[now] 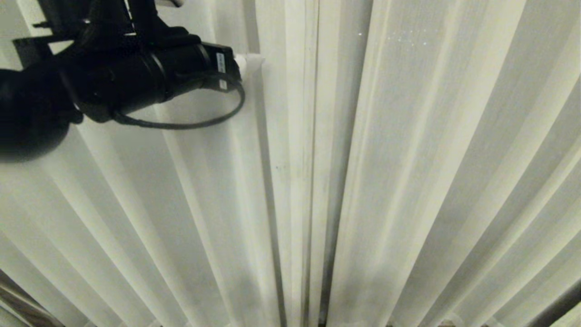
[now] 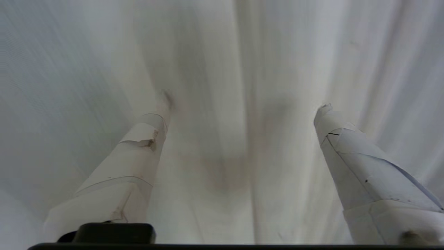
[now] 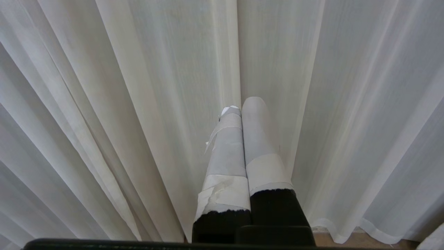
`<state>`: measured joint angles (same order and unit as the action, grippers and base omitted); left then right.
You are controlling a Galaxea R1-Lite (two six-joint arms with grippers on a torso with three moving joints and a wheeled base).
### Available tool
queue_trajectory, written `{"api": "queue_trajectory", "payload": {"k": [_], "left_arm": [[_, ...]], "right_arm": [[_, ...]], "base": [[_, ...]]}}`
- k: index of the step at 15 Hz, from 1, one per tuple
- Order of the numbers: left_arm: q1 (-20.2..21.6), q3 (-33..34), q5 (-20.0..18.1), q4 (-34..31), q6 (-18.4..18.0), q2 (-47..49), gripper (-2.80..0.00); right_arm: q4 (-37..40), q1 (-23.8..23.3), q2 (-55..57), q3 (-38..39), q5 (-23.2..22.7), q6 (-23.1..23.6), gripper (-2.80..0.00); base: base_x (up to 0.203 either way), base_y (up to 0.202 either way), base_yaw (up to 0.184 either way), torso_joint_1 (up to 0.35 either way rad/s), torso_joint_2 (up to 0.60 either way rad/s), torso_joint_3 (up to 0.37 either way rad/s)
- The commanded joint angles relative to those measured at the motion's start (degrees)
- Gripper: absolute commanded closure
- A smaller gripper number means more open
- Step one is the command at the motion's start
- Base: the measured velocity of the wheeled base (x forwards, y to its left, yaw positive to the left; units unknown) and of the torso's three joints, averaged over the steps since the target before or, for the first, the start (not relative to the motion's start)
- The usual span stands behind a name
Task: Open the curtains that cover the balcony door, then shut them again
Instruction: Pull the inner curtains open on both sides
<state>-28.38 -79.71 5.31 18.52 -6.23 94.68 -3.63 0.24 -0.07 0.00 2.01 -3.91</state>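
Balcony door wholly hidden behind the closed curtains [image 1: 408, 159].

Left arm [image 1: 113, 77] upper left, white fingers [image 1: 249, 62] against closed curtains [image 1: 408, 159]

This looks to me like a room in a home, though I see very little of it. Floor-length cream-white curtains [image 1: 408, 159] fill nearly everything in front of me, hanging in soft vertical pleats, the kind of light, thin drapes found in a living room or bedroom. The two panels meet at a narrow dark seam near the middle of my head view. Past my right wrist, the hemmed bottom edge of the fabric ends just above a strip of brown floor [image 3: 343, 239] that could be wood or laminate. I cannot make out furniture, walls or anything else that would tell me which room it is.
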Motion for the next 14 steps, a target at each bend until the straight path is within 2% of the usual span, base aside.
{"api": "queue_trajectory", "payload": {"k": [1, 7, 9, 11, 14], "left_arm": [[0.31, -3.68, 1.14, 0.12, -0.51, 4.27, -2.80], [0.61, -15.79, 5.23, 0.05, -2.14, 12.85, -2.80], [0.57, -18.18, 7.17, 0.11, -3.13, 14.32, -2.80], [0.52, -20.18, 7.60, 0.04, -4.71, 15.36, -2.80], [0.52, -21.51, 7.67, 0.05, -4.84, 16.41, -2.80]], "right_arm": [[-0.06, -0.07, 0.07, 0.00, 0.01, -0.04, 0.00], [-0.06, 0.02, 0.07, 0.00, 0.01, -0.04, 0.00], [-0.06, 0.02, 0.07, 0.00, 0.01, -0.04, 0.00], [-0.06, 0.02, 0.07, 0.00, 0.01, -0.04, 0.00], [-0.06, 0.02, 0.07, 0.00, 0.01, -0.04, 0.00]], "base": [[0.000, 0.000, 0.000, 0.000, 0.00, 0.000], [0.000, 0.000, 0.000, 0.000, 0.00, 0.000], [0.000, 0.000, 0.000, 0.000, 0.00, 0.000], [0.000, 0.000, 0.000, 0.000, 0.00, 0.000], [0.000, 0.000, 0.000, 0.000, 0.00, 0.000]]}}
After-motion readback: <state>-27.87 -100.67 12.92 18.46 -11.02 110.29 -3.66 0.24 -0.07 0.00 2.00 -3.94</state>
